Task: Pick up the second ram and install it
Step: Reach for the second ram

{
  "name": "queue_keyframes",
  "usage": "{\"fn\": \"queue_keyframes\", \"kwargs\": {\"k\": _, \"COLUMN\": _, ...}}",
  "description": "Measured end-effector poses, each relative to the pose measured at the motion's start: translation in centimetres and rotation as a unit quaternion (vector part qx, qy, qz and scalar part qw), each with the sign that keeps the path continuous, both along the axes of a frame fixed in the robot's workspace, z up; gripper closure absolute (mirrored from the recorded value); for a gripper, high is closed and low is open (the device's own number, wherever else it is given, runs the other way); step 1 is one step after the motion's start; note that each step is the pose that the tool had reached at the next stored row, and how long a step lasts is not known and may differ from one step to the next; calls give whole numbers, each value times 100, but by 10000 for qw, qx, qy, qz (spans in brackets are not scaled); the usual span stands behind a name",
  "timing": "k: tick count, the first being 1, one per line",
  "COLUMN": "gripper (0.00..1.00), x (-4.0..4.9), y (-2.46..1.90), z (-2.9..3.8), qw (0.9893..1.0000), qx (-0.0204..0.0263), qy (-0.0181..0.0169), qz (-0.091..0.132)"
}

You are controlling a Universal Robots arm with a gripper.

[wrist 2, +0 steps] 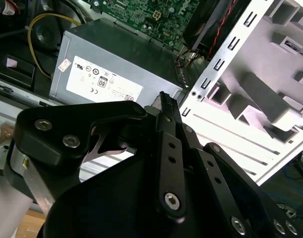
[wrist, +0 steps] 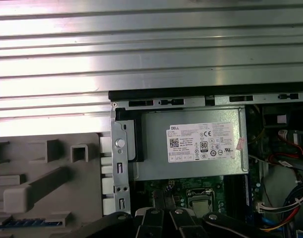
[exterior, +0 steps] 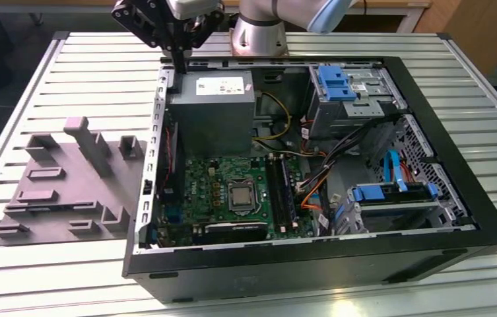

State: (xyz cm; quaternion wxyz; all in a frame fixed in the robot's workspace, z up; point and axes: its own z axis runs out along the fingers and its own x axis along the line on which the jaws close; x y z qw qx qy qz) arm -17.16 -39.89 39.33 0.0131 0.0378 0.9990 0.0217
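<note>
Hovers over the power supply, gripper pressed together; second ram not pinched. Risks clipping the case wall alongside if lowered.

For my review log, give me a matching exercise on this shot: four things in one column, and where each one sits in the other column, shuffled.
Things:
1. power supply
2. moulded tray
3. processor chip
4. gripper

Places:
A. on the green motherboard
B. up in the air, over the rim of the computer case
C. on the slatted table, outside the case
D. inside the case, against its far wall

Pairs: 1-D; 2-C; 3-A; 4-B
</note>
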Motion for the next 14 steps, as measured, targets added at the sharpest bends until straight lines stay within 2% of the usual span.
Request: {"fn": "queue_keyframes", "kwargs": {"k": 14, "gripper": 89, "x": -42, "y": 0, "z": 0, "qw": 10000, "qx": 0, "qy": 0, "qz": 0}}
